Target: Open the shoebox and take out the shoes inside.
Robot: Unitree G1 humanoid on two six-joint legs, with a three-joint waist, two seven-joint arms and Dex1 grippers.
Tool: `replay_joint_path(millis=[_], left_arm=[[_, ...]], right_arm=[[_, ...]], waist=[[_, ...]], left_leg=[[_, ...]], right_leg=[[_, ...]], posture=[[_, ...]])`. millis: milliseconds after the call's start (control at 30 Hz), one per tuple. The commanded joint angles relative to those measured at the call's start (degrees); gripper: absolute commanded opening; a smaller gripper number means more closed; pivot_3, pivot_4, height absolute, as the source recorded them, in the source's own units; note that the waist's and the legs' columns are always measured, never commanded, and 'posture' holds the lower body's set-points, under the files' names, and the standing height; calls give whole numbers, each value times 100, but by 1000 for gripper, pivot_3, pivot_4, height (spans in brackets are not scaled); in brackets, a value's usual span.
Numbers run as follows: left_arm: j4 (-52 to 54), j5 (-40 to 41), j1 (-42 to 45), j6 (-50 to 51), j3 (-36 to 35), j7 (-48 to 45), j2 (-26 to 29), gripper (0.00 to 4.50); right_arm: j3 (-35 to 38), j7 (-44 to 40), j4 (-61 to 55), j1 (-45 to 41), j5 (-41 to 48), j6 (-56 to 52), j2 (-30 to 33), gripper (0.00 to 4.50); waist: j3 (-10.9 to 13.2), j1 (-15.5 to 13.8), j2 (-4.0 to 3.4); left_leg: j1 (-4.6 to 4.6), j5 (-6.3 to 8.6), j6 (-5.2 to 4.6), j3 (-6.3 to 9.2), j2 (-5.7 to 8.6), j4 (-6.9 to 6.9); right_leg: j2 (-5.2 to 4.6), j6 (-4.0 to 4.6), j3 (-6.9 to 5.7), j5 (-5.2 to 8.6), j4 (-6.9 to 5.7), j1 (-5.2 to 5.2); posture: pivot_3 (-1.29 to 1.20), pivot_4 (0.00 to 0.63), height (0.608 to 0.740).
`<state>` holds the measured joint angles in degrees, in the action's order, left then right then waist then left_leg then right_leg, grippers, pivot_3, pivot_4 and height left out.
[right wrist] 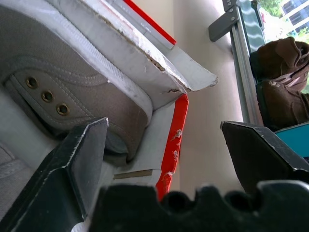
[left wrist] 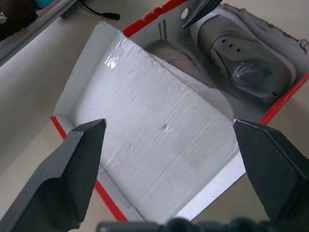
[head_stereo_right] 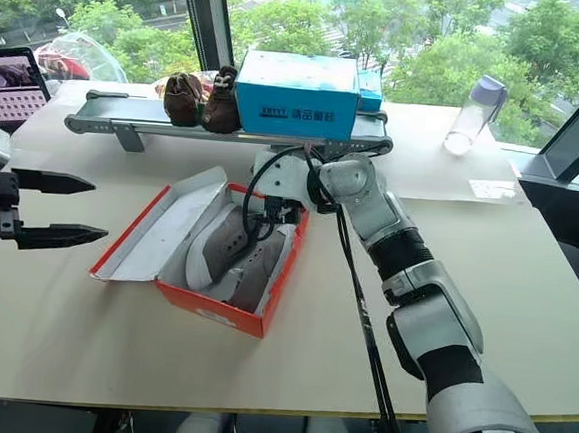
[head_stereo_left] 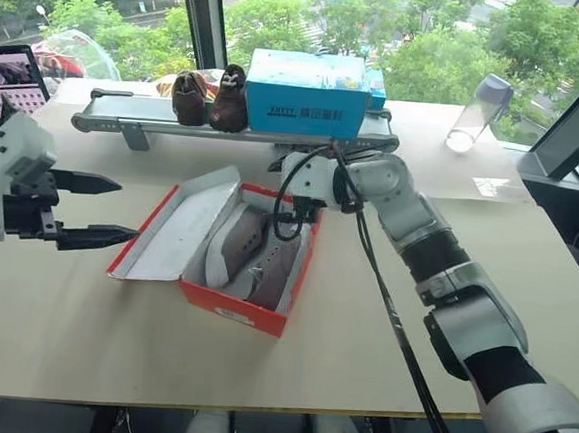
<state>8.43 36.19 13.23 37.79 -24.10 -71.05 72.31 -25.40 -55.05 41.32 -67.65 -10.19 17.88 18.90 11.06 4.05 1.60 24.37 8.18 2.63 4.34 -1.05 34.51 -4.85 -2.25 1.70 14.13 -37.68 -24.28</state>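
On the table (head_stereo_left: 80, 330), both pincers gape empty: right pincer (head_stereo_left: 292, 214) over the shoes (head_stereo_left: 256, 259), left pincer (head_stereo_left: 104, 209) beside the shoebox (head_stereo_left: 237, 313).

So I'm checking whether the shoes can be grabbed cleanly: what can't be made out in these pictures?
- Right end effector: in the head views the wrist and cable hide its fingers at the shoebox.
- Shoes: in the head views they are partly covered by the arm.
- Lid: its outer face is turned away.
- Blue box: its label print is too small to read.
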Motion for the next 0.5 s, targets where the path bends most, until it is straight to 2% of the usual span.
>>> replay_joint_path(millis=[33, 200, 500], left_arm=[[269, 12, -229, 124, -568, -29, 62, 4500], [516, 11, -519, 270, -990, 157, -79, 4500], [730, -39, -894, 375, -1393, 227, -127, 4500]], right_arm=[[-3, 324, 466, -295, -297, 968, -103, 4464], [-209, 738, 1241, -427, -817, 1817, -232, 4464], [-456, 1353, 2066, -589, -1484, 2429, -617, 4464]], waist=[[0, 5, 0], [0, 9, 0], [-1, 13, 1]], left_leg=[[0, 0, 0, 0, -1, 0], [-4, 0, 0, 0, -1, -4], [-18, 0, 0, 0, -5, -5]], right_leg=[[0, 0, 0, 0, 0, 0], [2, 2, 3, -1, 0, 1], [8, 7, 6, -3, -3, 10]], posture=[[0, 150, 740], [0, 150, 740], [0, 150, 740]])
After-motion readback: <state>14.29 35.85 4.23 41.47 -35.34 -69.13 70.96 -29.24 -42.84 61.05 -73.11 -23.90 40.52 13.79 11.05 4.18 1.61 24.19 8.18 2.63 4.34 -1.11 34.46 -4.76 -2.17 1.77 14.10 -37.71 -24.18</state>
